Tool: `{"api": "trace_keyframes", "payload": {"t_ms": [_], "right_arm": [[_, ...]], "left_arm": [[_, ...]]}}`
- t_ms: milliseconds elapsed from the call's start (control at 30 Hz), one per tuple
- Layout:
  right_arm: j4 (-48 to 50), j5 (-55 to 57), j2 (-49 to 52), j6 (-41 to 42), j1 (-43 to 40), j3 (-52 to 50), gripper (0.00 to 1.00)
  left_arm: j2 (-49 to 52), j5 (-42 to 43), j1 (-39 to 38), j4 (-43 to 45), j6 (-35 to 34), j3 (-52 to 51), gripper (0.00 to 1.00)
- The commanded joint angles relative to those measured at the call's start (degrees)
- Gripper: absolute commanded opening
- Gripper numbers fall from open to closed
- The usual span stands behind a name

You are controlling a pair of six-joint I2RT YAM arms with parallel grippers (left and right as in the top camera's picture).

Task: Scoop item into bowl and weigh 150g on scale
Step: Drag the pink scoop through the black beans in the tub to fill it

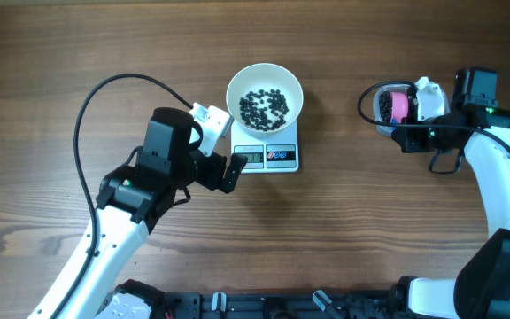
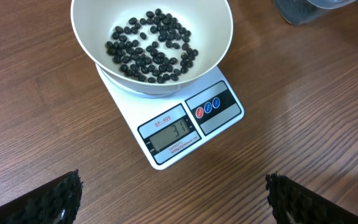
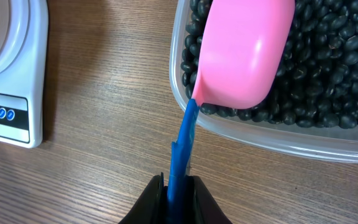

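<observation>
A thin layer of black beans (image 1: 264,106) sits in the white bowl (image 1: 264,75) on the kitchen scale (image 1: 267,158), just ahead of the left hand (image 1: 222,146), whose fingers stand wide apart and empty. Most of the weighing looks still to do. The right hand (image 3: 178,186) is clamped on the blue handle (image 3: 182,143) of a pink scoop (image 3: 241,50) reaching into the clear tub (image 3: 229,127) directly ahead of it. The left wrist view makes the display (image 2: 171,135) most legible, apparently a two-digit figure short of target; only the right wrist view shows that grip.
</observation>
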Motion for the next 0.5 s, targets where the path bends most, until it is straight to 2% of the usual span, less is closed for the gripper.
{"api": "trace_keyframes", "payload": {"t_ms": [0, 467], "right_arm": [[-0.11, -5.60, 1.18, -0.92, 0.02, -0.57, 0.04], [-0.33, -10.95, 1.60, -0.37, -6.03, -0.57, 0.04]], "left_arm": [[0.44, 0.50, -0.20, -0.04, 0.83, -0.31, 1.00], [0.44, 0.48, -0.20, -0.02, 0.83, -0.31, 1.00]]}}
